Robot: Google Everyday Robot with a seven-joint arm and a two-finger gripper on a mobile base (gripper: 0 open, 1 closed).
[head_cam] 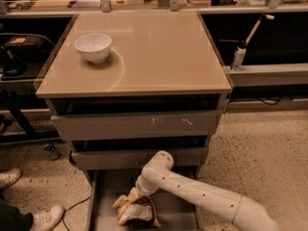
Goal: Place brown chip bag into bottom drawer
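Bottom drawer [103, 203] stands pulled out under the counter's [163, 57] near edge — the brown chip bag [137, 212] lies crumpled on its tray. The gripper [139, 194] sits at the bag's top end, touching it; the jaws are apart, not clamped on it. The white arm [202, 198] runs off to the near right. A white bowl [93, 47] stands near the far left corner — upright.
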